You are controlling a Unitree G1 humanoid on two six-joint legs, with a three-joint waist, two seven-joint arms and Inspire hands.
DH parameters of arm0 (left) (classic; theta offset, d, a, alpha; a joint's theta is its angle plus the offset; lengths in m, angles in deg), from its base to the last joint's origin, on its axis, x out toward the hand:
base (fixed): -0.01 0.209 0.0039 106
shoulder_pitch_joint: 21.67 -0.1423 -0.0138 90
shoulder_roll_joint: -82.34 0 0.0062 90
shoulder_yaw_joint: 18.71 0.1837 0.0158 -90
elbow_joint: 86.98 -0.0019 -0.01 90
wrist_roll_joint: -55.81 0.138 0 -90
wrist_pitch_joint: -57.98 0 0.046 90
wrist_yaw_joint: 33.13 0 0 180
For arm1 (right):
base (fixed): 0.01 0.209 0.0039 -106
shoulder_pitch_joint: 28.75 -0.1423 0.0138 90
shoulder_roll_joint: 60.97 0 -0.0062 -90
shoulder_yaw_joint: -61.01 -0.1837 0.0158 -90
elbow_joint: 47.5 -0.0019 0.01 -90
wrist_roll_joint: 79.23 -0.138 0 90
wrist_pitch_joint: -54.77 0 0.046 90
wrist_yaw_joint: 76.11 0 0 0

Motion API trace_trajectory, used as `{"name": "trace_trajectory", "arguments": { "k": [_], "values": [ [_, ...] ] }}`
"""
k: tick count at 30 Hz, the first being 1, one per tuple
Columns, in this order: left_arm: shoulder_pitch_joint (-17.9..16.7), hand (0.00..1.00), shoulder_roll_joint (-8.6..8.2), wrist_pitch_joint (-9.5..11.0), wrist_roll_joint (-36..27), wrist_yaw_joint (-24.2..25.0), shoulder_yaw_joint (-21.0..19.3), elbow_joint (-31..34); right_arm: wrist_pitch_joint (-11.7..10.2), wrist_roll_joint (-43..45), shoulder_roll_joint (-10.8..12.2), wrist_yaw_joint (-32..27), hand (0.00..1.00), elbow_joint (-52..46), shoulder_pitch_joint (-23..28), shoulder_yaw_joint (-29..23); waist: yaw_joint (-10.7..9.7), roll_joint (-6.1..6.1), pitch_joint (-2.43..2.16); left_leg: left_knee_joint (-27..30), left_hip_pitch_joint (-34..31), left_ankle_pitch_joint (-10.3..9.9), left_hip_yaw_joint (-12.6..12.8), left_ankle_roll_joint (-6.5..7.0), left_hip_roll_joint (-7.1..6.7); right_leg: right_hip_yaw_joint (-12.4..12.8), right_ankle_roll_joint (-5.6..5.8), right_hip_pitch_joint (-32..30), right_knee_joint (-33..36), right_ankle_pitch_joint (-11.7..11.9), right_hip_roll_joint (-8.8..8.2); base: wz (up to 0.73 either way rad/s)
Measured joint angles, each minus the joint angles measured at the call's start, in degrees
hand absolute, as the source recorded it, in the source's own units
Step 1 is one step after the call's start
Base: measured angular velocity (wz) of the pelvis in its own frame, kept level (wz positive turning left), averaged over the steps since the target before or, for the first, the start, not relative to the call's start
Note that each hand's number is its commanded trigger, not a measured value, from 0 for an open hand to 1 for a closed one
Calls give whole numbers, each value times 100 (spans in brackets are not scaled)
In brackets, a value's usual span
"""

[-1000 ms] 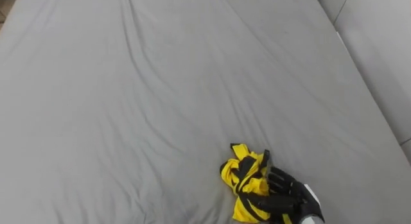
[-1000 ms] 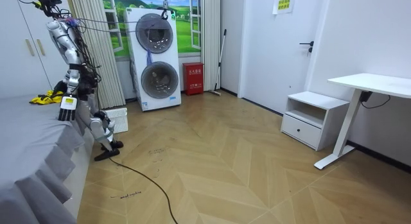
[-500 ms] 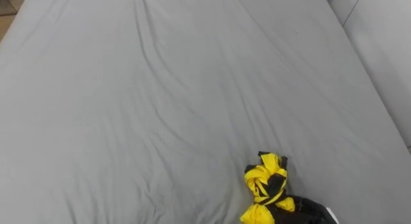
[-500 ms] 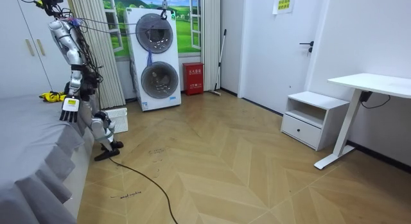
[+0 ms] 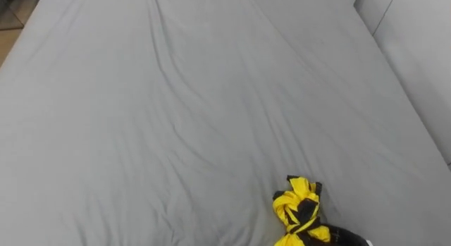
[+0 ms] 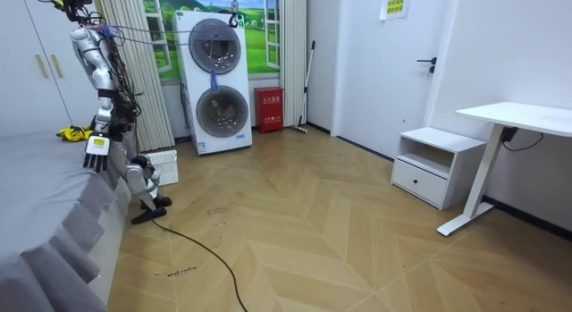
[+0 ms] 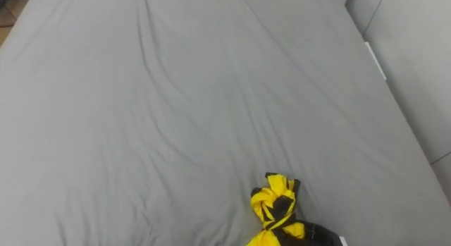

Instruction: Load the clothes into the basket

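**Risk note: garment gripped, basket out of the head cam's sight**

Obs: yellow-black garment [image 5: 299, 212] is bunched into a knot at the near edge of the grey bed [image 5: 176, 112], right of centre. The cloth gathers down into the right hand [image 5: 344, 238]. I read its fingers as clenched on the lower end, but most of the hand is cut off by the frame edge. In the room view the robot stands at the bed's side, on the room view's left. The left hand [image 6: 95, 156] hangs by the thigh, fingers apparently loose and straight, holding nothing. The white basket [image 6: 164, 167] sits on the floor just beside the robot's legs, on the room view's right of them.

Risks (judgement):
1. Grip is on one end only, so a quick swing could shake loose folds out; garment would drop on the floor or back on the bed.
2. Basket lies away from where the head cam looks, so a turn and a bend are needed. Letting go w/o seeing the rim would prob. miss.
3. A free tail of cloth may drape over the rim instead of going in.
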Motion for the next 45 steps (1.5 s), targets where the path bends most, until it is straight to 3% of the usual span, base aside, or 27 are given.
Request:
{"name": "trace_trajectory", "arguments": {
  "k": [4,6,10,12,21,26,32,38,43,45],
  "values": [
    [-5,0,-3,-130,137,-94,-57,-3,168,-397,-50,-75,100,-813,60,-326,-8,-57,32,-76,200,0,214,-2,17,290,4,79,-10,-8,14,-37],
    [-39,0,11,-281,430,-195,-242,1,213,-440,-116,-163,100,-1812,268,-474,-177,-102,39,-107,330,0,309,-2,18,377,13,162,-3,-13,12,-22],
    [-64,0,99,-556,459,-395,-245,1,239,-616,-272,-271,100,-2671,382,-675,-347,-200,61,-123,468,-2,561,-4,38,628,16,184,16,-19,26,-28],
    [-63,0,101,-792,510,-524,-286,9,246,-533,-276,-438,100,-2974,388,-940,-551,-211,61,-124,503,-2,641,-4,39,757,22,181,31,-18,31,-22],
    [-102,0,158,-1551,616,-965,-466,6,479,-548,-276,-551,100,-3358,611,-1515,-883,-264,94,-126,630,-12,1306,-21,156,1451,12,22,135,45,145,-39],
    [-141,0,158,-1803,616,-1113,-588,-5,672,-554,-236,-643,100,-3488,940,-1592,-949,-241,91,-125,639,-59,1549,-97,262,1814,-23,-72,127,135,273,-39],
    [-144,0,145,-1960,615,-1299,-582,-39,744,-532,-19,-711,100,-3481,1296,-1749,-1189,-109,78,-119,536,-95,1672,-147,349,1958,-60,-221,135,207,368,-14],
    [-131,0,151,-2059,613,-1290,-334,-31,749,-505,-29,-768,100,-3434,1197,-1812,-1442,138,83,-30,139,-109,1714,-152,404,2090,-59,-746,348,272,424,-16],
    [-12,0,178,-2056,552,-1251,47,-43,735,-347,-222,-839,100,-3100,819,-1817,-1584,392,115,-15,-307,-106,1729,-147,406,2199,-28,-1373,651,294,460,-19],
    [105,0,181,-1927,552,-1237,59,-111,723,-291,-369,-849,100,-2746,602,-1816,-1573,482,126,128,-616,-105,1895,-145,425,2248,-12,-1741,856,300,451,-19]
  ]
}}
